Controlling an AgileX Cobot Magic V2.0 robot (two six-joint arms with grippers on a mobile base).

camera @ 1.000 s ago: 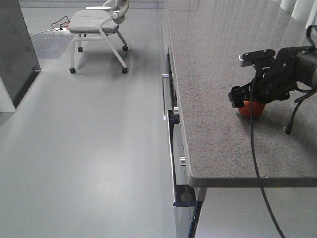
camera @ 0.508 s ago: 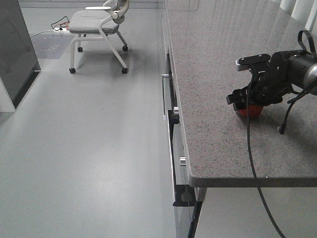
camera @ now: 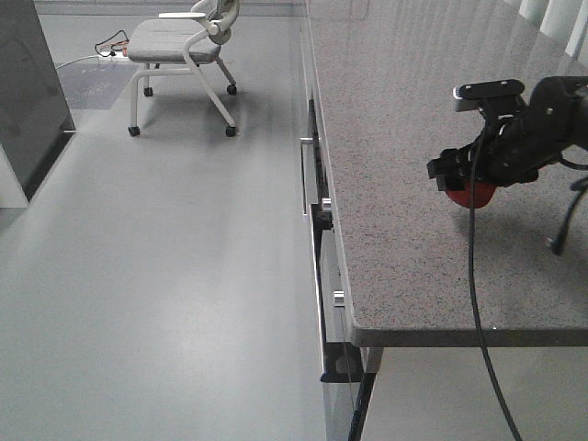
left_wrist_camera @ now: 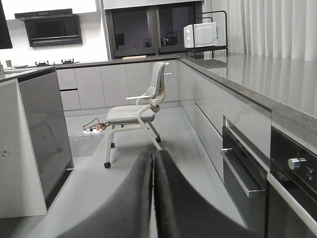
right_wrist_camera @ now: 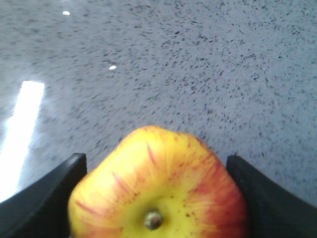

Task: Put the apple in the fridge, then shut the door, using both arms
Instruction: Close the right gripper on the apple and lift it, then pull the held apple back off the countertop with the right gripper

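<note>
The apple point(camera: 474, 194), red and yellow, is held between the fingers of my right gripper point(camera: 467, 180) a little above the speckled grey countertop point(camera: 404, 110). In the right wrist view the apple point(right_wrist_camera: 158, 193) fills the gap between the two black fingers point(right_wrist_camera: 44, 198), stem end facing the camera. My left gripper point(left_wrist_camera: 152, 154) is shut and empty, pointing out over the floor towards a chair. The fridge and its door are out of view.
A grey wheeled chair point(camera: 184, 46) stands on the floor at the back left, and also shows in the left wrist view point(left_wrist_camera: 136, 114). A low grey-and-white unit point(camera: 28, 92) is at the far left. Drawers with handles point(camera: 317, 211) run below the counter edge. A black cable point(camera: 478, 303) hangs over the counter's front.
My right gripper, shut on the apple, has risen a little and moved right and away over the countertop. The left gripper view has no earlier frame.
</note>
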